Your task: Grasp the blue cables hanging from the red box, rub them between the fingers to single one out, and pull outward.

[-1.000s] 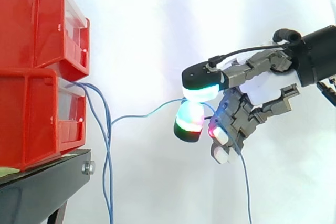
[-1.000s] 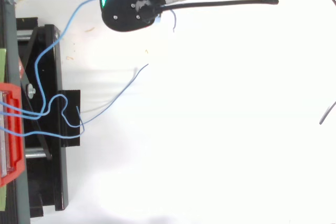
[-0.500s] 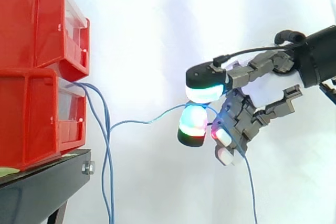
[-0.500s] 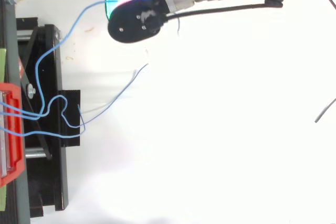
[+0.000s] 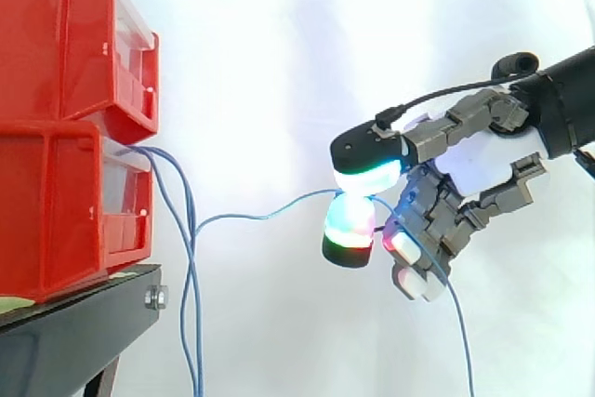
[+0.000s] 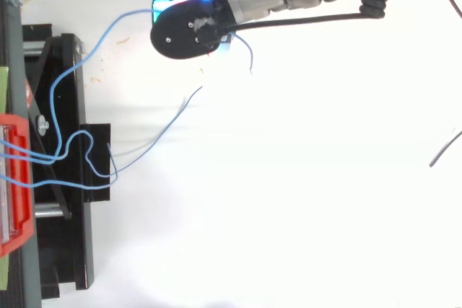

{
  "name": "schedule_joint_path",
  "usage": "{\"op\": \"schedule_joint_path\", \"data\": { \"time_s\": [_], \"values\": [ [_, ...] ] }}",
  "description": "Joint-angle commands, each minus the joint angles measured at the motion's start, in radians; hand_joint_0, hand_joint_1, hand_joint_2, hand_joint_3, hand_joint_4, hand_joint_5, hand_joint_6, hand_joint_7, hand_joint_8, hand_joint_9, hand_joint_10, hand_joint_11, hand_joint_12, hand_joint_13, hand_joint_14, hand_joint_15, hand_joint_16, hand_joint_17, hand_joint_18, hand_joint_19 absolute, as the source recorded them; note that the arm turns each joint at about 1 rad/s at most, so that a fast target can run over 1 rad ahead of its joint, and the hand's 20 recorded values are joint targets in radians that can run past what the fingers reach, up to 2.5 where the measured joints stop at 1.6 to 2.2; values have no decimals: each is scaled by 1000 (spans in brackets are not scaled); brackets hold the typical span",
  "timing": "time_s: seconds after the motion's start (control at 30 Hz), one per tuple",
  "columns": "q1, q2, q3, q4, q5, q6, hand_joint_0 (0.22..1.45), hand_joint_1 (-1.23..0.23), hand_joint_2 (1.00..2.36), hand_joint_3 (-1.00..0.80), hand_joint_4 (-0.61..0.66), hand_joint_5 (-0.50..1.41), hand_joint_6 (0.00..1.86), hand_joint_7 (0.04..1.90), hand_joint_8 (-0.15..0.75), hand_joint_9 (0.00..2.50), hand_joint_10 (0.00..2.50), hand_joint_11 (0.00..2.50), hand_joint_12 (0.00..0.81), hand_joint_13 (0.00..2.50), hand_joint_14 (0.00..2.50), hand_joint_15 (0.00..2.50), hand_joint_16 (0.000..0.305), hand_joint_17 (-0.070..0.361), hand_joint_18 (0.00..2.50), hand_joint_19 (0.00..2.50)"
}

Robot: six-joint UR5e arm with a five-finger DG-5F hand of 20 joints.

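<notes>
Well clear of bins [image 5: 74, 165], hand [image 5: 469, 160] pinches cable [image 5: 270, 215].

Over on the right the hand [image 5: 469, 160] comes in level before the white curtain [image 5: 279, 44]. It has a single blue cable [image 5: 270, 214] nipped between two glowing pads [image 5: 365, 174], a cyan-green one on top and a white, green and red one beneath. That cable sags leftward to join the blue cables [image 5: 191, 313] spilling from the front of the lower red bin [image 5: 65, 211], and its free end trails down past the curled fingers. The bundle hangs straight down just beside the black stand [image 5: 74, 332], and the upper red bin [image 5: 74, 44] sits stacked on the lower.
</notes>
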Motion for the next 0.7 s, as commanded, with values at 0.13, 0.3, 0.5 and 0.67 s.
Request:
{"op": "schedule_joint_path", "data": {
  "time_s": [0.13,0.3,0.5,0.67],
  "values": [
    [0,1,0,0,0,0,599,-771,1011,-120,97,-149,863,819,304,1027,19,726,408,883,22,605,59,132,704,633],
    [0,1,0,0,0,0,579,-797,1010,-311,97,-157,867,825,275,991,22,740,376,842,22,622,53,119,642,663],
    [2,-1,0,0,-2,7,532,-499,1000,-500,57,-135,845,865,280,1067,23,728,374,868,22,636,52,117,639,683],
    [2,1,0,0,-2,13,608,-453,1008,-371,37,-145,822,858,287,1097,24,746,370,907,23,634,50,113,669,684]
  ]
}}
